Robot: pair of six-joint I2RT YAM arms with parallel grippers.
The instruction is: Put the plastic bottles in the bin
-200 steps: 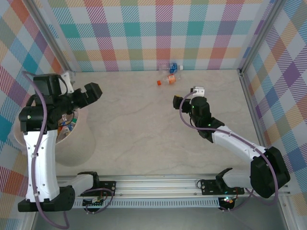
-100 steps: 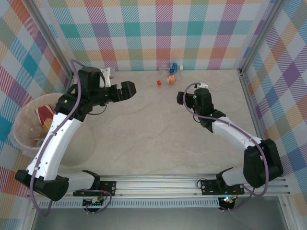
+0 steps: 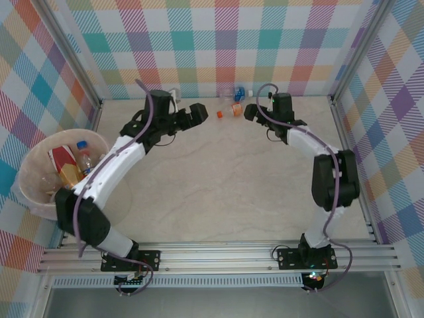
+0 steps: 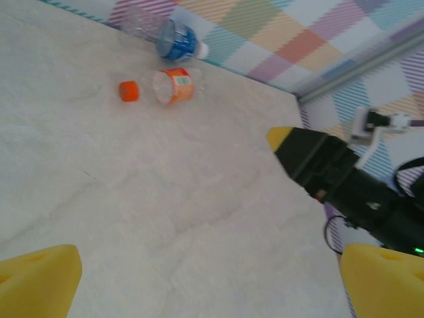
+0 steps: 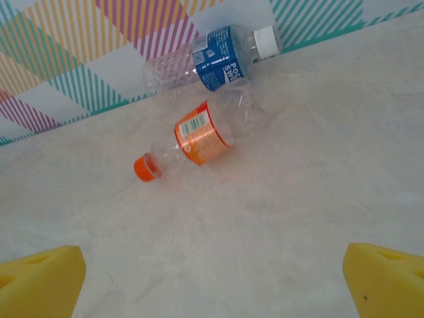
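Observation:
Two plastic bottles lie by the far wall: an orange-labelled one (image 3: 233, 109) (image 4: 173, 86) (image 5: 202, 136) with an orange cap, and a blue-labelled one (image 3: 240, 93) (image 4: 162, 33) (image 5: 212, 56) with a white cap behind it. My left gripper (image 3: 202, 112) (image 4: 212, 285) is open, just left of the orange bottle and a short way from it. On that bottle's other side, my right gripper (image 3: 249, 111) (image 5: 212, 285) is open too and faces it. The pale pink bin (image 3: 33, 199) stands at the left and holds several bottles (image 3: 66, 162).
The checked back wall runs right behind the two bottles. A metal frame post (image 3: 344, 139) edges the right side. The right gripper's black body (image 4: 331, 172) reaches into the left wrist view from the right, close to my left fingers.
The left arm has swung from over the bin across to the far centre. The right arm has stretched toward the far wall. Both grippers stayed open.

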